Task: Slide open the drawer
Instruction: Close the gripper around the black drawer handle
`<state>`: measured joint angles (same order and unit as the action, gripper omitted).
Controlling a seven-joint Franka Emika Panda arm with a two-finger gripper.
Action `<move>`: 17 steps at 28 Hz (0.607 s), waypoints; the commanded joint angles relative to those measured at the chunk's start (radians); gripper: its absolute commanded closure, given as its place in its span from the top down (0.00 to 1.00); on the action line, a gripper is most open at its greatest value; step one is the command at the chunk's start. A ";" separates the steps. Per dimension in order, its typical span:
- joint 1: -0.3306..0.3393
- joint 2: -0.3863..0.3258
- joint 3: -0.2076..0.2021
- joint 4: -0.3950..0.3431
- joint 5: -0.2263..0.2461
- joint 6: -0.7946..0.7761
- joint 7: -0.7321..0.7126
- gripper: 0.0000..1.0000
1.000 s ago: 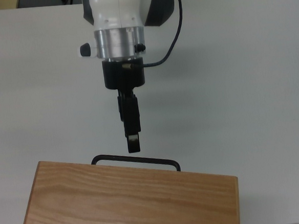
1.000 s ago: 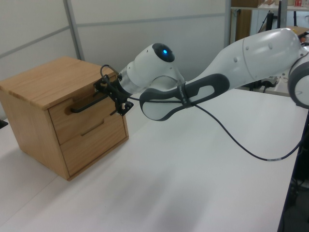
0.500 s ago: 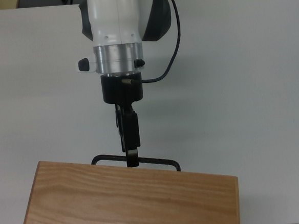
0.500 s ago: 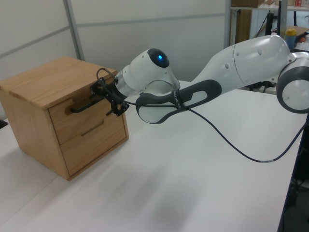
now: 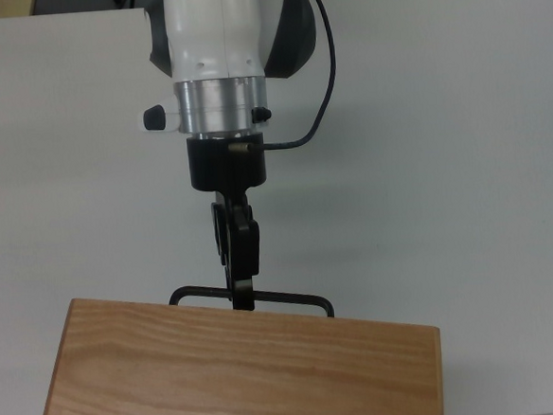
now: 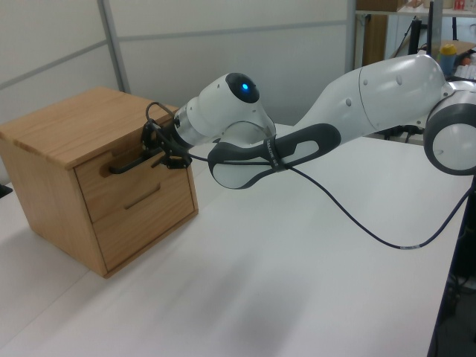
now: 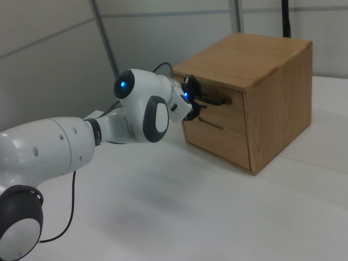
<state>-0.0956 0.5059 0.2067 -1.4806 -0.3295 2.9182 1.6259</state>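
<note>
On the white worktop point(image 6: 297, 282) stands one wood-grained cabinet point(image 6: 67, 126), and the single white arm point(image 6: 387, 89) reaches across to its front face. Two drawer fronts show there, one above the other. The upper drawer point(image 6: 111, 178) carries one thin black bar handle point(image 5: 250, 298); the lower drawer point(image 6: 145, 219) has only a cut-out slot at its top edge. Both fronts sit flush with the cabinet's face, so the upper drawer is shut.

From the top view, the end effector point(image 5: 242, 300) points down the picture toward the cabinet's near edge, and its tip lies right over the bar handle, a little to the top view's left of the bar's middle. Only the handle juts out past the cabinet's top panel; the drawer front itself is hidden beneath that panel. In the left view the end effector point(image 6: 162, 145) is at the handle's right end, close against the upper drawer front. In the right view it point(image 7: 194, 103) sits at the left part of the handle, with a small blue light glowing beside it on the wrist. Its fingers are still partly open and closing around the bar, not yet pinching it; they appear dark against the black handle.

One black cable point(image 6: 357, 216) loops from the wrist down toward the worktop and back up along the arm.
</note>
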 commanded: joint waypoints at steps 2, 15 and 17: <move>0.000 -0.013 -0.004 -0.012 -0.051 -0.002 -0.011 0.00; 0.000 -0.122 -0.003 -0.090 -0.075 -0.160 -0.017 0.00; 0.000 -0.144 -0.003 -0.110 -0.074 -0.185 -0.017 0.00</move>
<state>-0.0934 0.4814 0.2112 -1.4791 -0.3653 2.8451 1.6290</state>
